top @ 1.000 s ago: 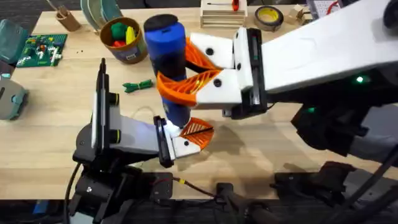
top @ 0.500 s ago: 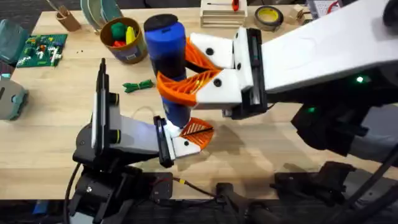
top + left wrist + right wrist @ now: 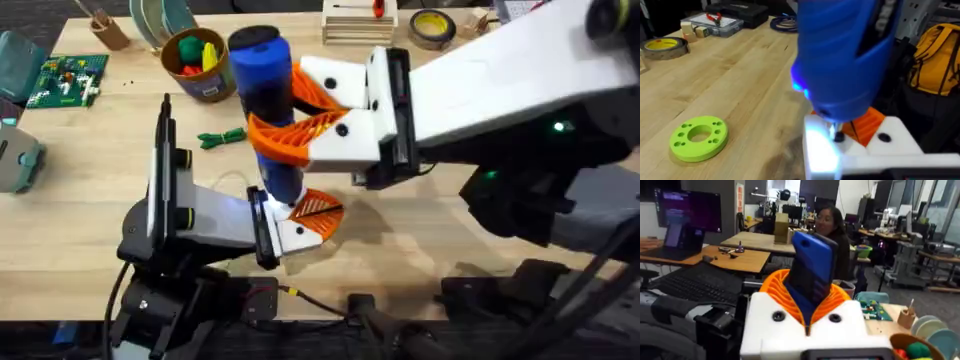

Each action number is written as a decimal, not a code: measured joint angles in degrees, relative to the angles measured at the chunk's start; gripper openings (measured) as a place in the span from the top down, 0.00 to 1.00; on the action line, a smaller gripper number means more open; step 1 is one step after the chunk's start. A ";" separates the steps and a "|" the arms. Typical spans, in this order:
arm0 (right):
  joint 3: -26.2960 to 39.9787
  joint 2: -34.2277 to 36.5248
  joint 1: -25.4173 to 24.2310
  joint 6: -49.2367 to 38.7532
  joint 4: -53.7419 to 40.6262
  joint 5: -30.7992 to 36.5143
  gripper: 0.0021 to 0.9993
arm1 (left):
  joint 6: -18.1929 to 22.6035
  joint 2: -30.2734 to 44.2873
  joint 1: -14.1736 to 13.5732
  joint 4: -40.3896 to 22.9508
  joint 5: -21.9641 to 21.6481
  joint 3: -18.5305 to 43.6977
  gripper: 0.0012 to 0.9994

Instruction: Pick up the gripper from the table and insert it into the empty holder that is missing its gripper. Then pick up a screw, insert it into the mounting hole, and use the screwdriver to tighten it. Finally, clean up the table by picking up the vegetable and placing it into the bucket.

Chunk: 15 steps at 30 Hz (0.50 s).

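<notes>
Right gripper (image 3: 290, 115) is clamped on the screwdriver (image 3: 268, 95), both orange pads tight against the blue barrel, tool upright with tip pointing down. Versus 0.5 s ago and 1 s ago the right arm and screwdriver have shifted slightly left and away from the bases; before that, no visible move. In the left wrist view the dark tip sits right on top of the white holder (image 3: 860, 150) of the left gripper (image 3: 305, 220), at the mounting hole, blue light on at the driver's nose. The orange gripper (image 3: 318, 210) insert is already seated in that holder, just beside the tip. Left jaws: cannot tell how far open; nothing seen held between them.

Judgement: screw-tightening step underway or being fine-aligned; the small shift looks like tip correction over the hole. Screw itself too small to confirm.

Vegetable (image 3: 222, 137) lies on the table (image 3: 80, 200), well apart from both jaws, near the bucket (image 3: 195, 62); cleanup not yet done
</notes>
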 joint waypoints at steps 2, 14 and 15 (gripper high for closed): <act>0.00 0.13 0.00 0.20 2.17 -0.04 0.99 | 0.00 0.00 0.00 0.00 -0.01 0.00 1.00; 0.00 0.13 -0.02 1.32 4.68 -1.44 0.99 | -0.01 0.00 0.00 -0.01 0.00 0.00 1.00; 0.00 0.13 -0.02 1.46 4.52 -1.79 0.99 | 0.00 0.00 0.00 0.00 0.00 0.00 1.00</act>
